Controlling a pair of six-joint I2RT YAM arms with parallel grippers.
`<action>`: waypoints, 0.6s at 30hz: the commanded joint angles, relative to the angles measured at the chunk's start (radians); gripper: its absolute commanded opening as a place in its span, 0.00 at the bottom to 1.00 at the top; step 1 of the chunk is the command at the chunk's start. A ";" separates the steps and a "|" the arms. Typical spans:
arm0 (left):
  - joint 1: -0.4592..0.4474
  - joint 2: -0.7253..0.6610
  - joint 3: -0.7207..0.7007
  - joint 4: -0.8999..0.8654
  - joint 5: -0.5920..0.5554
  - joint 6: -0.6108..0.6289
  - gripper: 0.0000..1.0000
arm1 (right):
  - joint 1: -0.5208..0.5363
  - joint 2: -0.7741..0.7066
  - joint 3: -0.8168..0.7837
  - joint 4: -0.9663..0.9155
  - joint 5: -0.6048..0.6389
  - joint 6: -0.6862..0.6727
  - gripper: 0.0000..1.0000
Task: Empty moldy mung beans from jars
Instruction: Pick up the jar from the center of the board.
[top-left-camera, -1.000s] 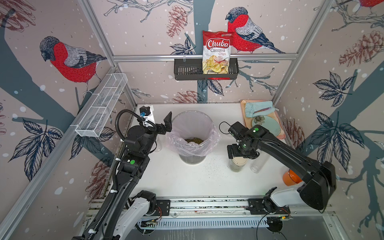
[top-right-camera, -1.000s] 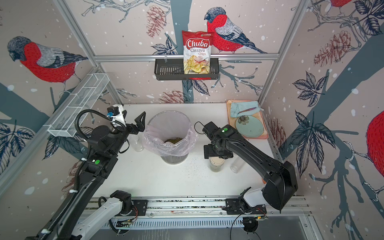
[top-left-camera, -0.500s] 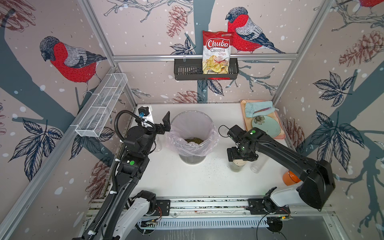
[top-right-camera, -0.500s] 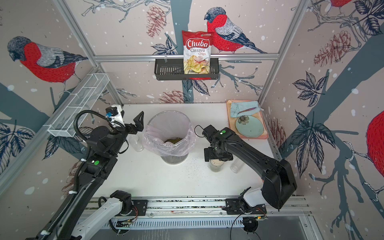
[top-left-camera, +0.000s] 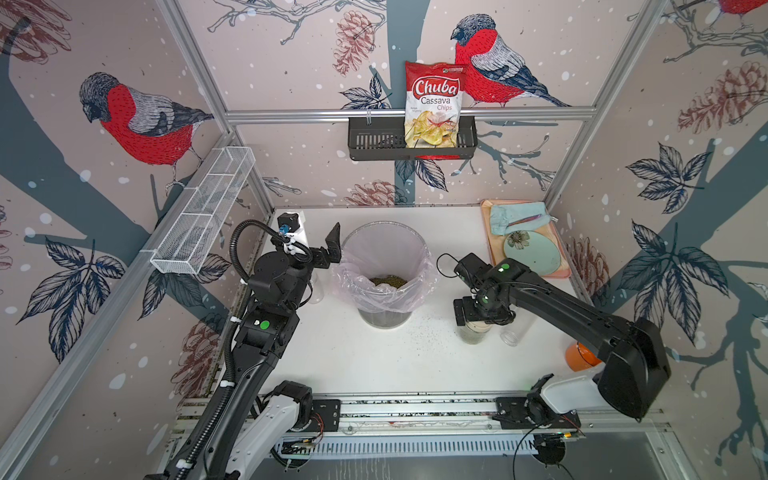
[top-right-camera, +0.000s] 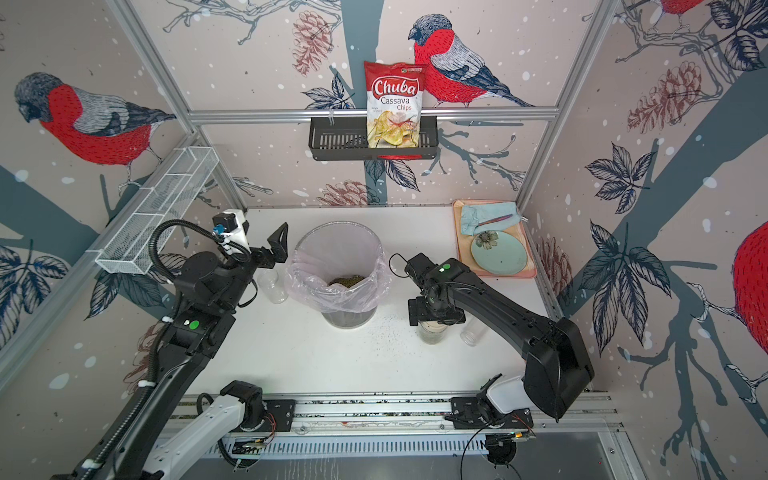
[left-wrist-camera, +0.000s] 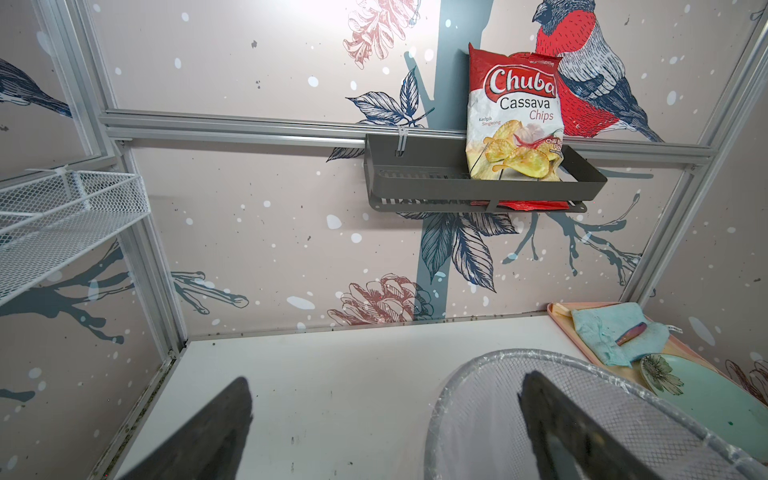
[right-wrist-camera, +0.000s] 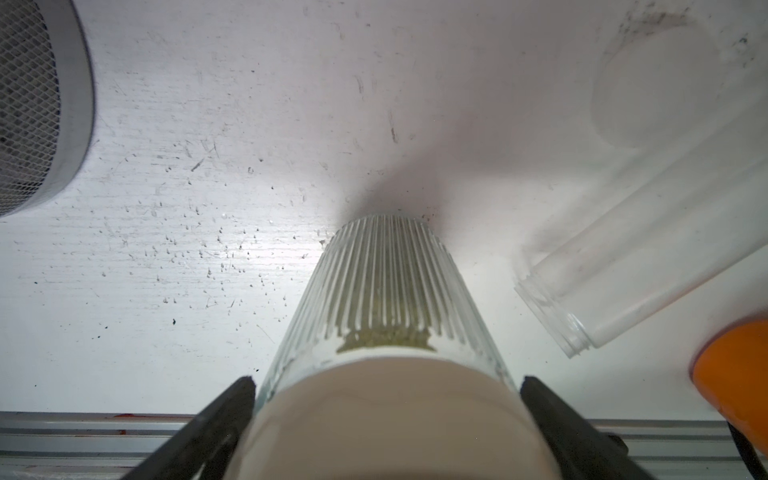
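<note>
A ribbed clear jar (right-wrist-camera: 386, 274) with a cream lid (right-wrist-camera: 390, 399) stands right of the bin, with mung beans (right-wrist-camera: 384, 338) inside. My right gripper (right-wrist-camera: 386, 380) is open directly above it (top-left-camera: 478, 318), one finger on each side of the lid. A clear empty tube jar (top-left-camera: 510, 334) lies on its side just to its right. A short empty jar (top-left-camera: 316, 286) stands left of the bin. More mung beans (top-left-camera: 388, 281) lie in the bin. My left gripper (top-left-camera: 330, 249) is open and empty, raised beside the bin's left rim.
The mesh bin with a pink liner (top-left-camera: 384, 226) stands mid-table. An orange mug (top-left-camera: 579, 357) is at the right front, under my right arm. A pink tray (top-left-camera: 559, 272) with a plate and cloth fills the back right corner. Loose specks (top-left-camera: 419, 328) dot the table.
My right gripper has sunk a little lower around the lidded jar. The left arm has barely shifted.
</note>
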 joint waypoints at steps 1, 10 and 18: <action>0.000 -0.003 0.000 0.037 -0.016 0.006 0.98 | -0.002 0.002 -0.008 0.013 -0.009 -0.009 1.00; 0.000 -0.003 -0.002 0.037 -0.024 0.003 0.98 | -0.008 0.003 -0.013 0.034 -0.036 -0.017 0.91; 0.001 -0.007 -0.002 0.037 -0.032 0.007 0.98 | -0.013 -0.005 -0.009 0.016 -0.043 -0.022 0.79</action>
